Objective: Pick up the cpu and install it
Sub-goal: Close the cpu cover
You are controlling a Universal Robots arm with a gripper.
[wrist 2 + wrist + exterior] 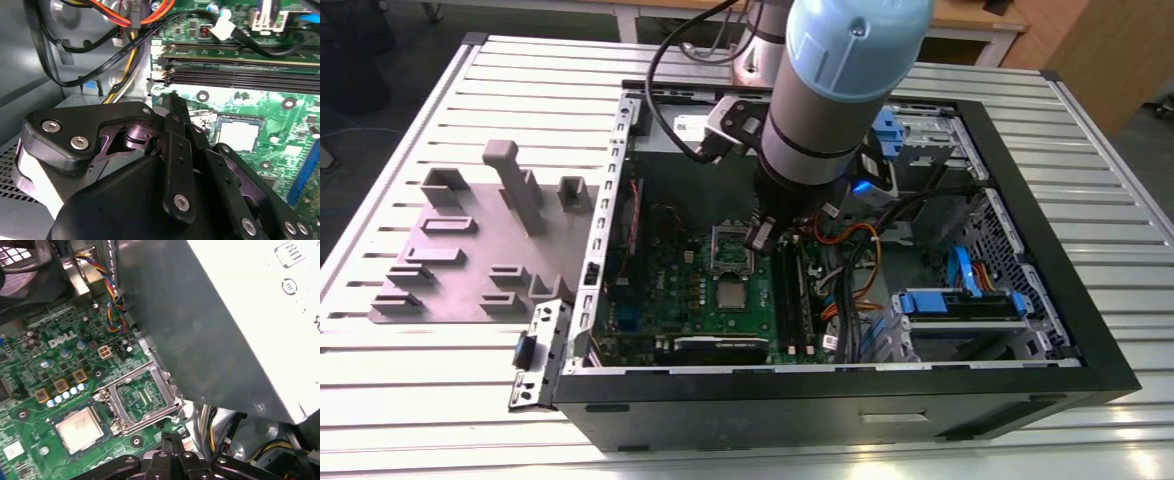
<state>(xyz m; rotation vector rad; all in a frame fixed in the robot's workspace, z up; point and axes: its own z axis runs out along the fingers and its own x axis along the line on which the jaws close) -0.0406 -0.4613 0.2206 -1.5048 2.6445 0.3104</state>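
- Black fingers of the gripper (172, 100) stand pressed together at the tip, with nothing between them that I can see; in both wrist views they make one narrow point.
- Just past that tip is the socket's hinged metal frame (142, 400), swung open. I can't tell whether the tip touches it.
- Beside the frame lies the cpu (77, 427), flat and square in its seat on the motherboard (674, 300). In the exterior view it sits at about 6 o'clock from the gripper tip, close by but apart from it.
- My read: the chip is already placed, so the pick and the drop look done. The install is not finished while the frame is open.
- Work at the socket calls for a slow, light touch; a sideways shove could shift the chip in its seat.
- Farther out, bundled cables (854, 280) crowd the arm at 3 o'clock inside the computer case (854, 400).
- Farthest, at 9 o'clock from the case, the grey-purple moulded plate (467, 250) rests on the slatted table (427, 420).
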